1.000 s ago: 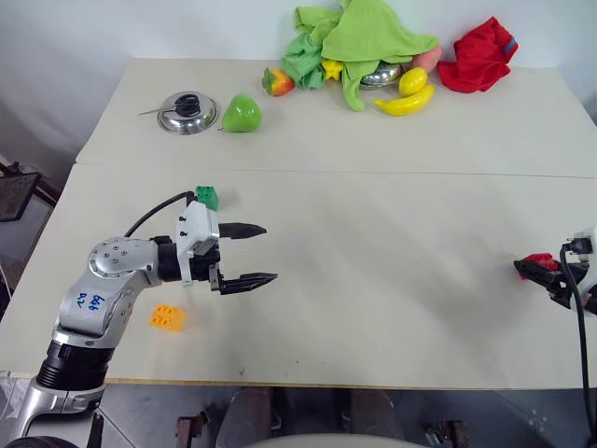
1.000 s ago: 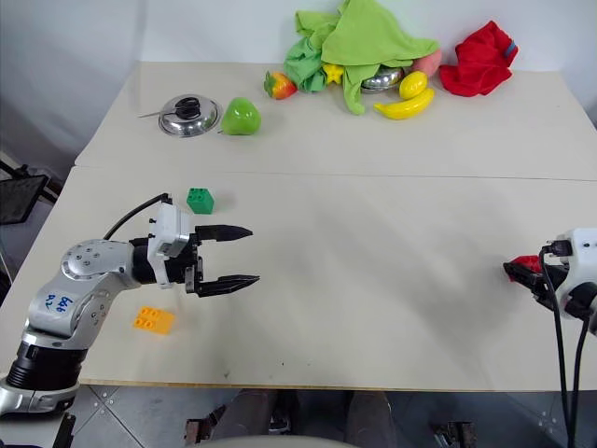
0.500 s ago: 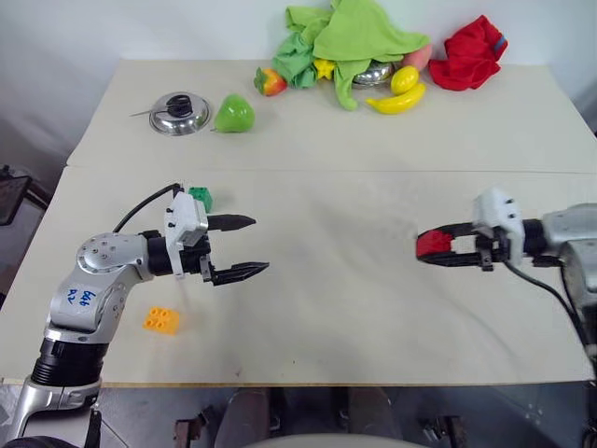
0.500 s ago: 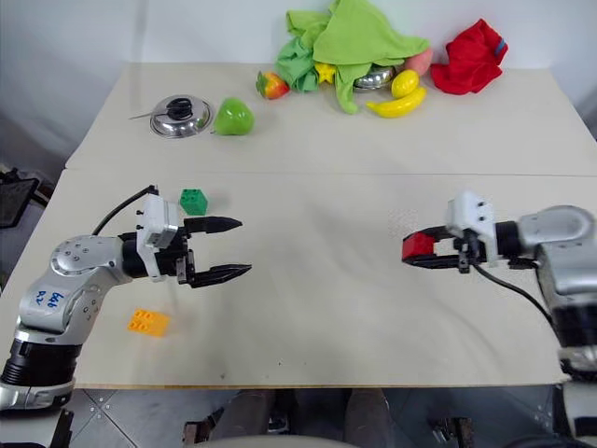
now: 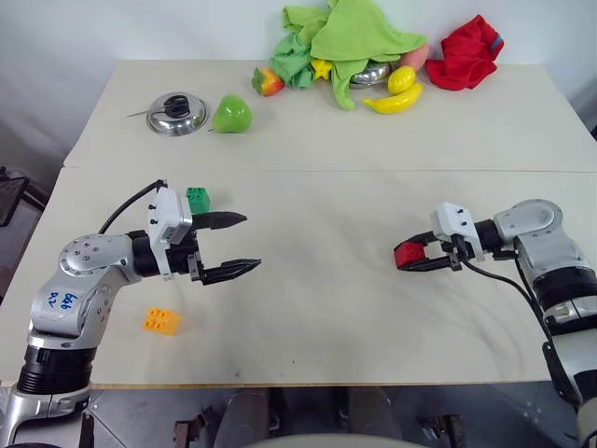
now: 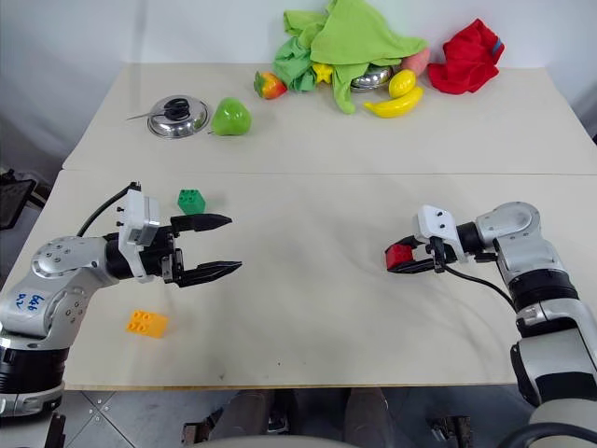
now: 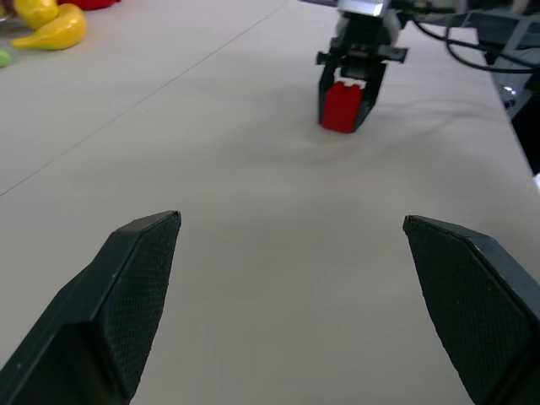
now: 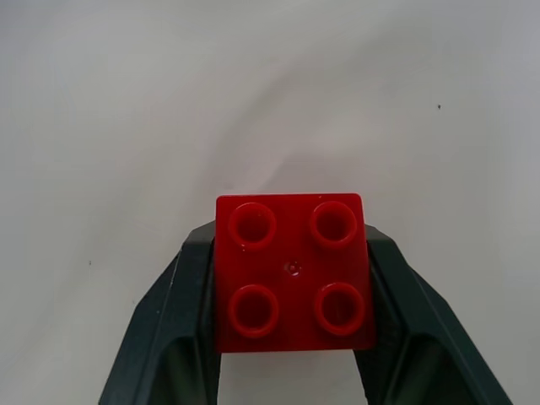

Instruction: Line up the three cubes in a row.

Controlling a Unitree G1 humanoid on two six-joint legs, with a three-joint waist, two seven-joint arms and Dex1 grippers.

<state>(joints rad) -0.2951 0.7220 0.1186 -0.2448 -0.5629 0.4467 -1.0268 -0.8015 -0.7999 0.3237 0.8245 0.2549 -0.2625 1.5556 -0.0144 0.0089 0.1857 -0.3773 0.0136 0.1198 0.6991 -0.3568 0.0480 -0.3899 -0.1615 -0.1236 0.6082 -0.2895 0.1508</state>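
Nearest the front edge of the table (image 5: 373, 355) lies the yellow-orange cube (image 5: 161, 320), flat and untouched on the robot's left, well apart from the other two cubes. Just beyond it the left gripper (image 5: 239, 245) hovers above the surface with its two fingers spread wide and nothing between them; the green cube (image 5: 198, 199) sits just behind that gripper's body, close enough that a careless swing of the wrist could knock it away. Across the table, on the robot's right, the right gripper (image 5: 407, 259) has the red cube (image 8: 293, 272) between its fingers, studs facing the wrist camera, low over the table or already on it; the frames do not settle which. The grip looks firm, so the likely trouble is the red cube tipping or skidding if it is let go above the surface, landing askew and far from its mates. At the far edge the toy fruits (image 5: 396, 91), the green cloth (image 5: 354, 33), the red cloth (image 5: 468, 56) and a pot lid (image 5: 173, 112) lie clear of the work
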